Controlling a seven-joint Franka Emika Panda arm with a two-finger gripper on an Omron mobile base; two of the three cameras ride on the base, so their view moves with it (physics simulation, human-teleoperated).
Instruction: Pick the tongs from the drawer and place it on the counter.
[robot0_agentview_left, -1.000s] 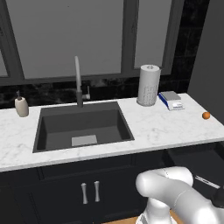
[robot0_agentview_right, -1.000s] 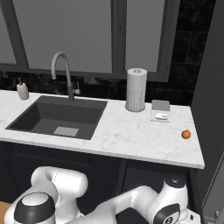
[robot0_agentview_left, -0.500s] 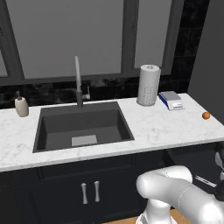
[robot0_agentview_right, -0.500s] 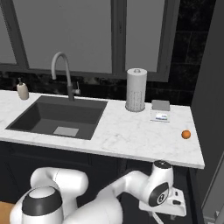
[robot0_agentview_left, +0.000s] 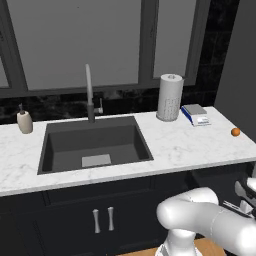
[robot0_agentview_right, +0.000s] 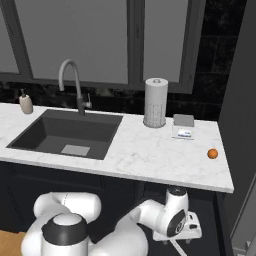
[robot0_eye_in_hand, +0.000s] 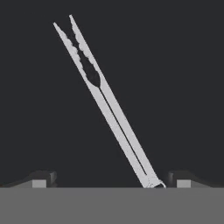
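Tongs (robot0_eye_in_hand: 103, 94) lying flat on the dark floor of the drawer (robot0_eye_in_hand: 175, 78), running in the hand view from the upper left of the frame down toward the lower right. Hinged end sitting between the two fingertips of the end effector (robot0_eye_in_hand: 110, 178), closer to the right tip (robot0_eye_in_hand: 181, 177) than to the left one, and seemingly apart from both. End effector spread wide, gripping nothing (tongs untouched, as far as can be told).

Compared with a second ago: hand now further left under the desk edge in the right base view, end effector (robot0_agentview_right: 181, 234) showing at the bottom of the frame beneath the desk (robot0_agentview_right: 150, 155); in the left base view, hand now at the right edge, low in the frame. Everything on the desk unmoved.

Tongs slim, silvery-grey, two narrow arms pressed close along most of the length, parting near the far end into two scalloped tips with a small pointed gap between. A small loop at the hinged end. In the left base view, a thin pale sliver (robot0_agentview_left: 232, 205) at the lower right, likely the tongs.
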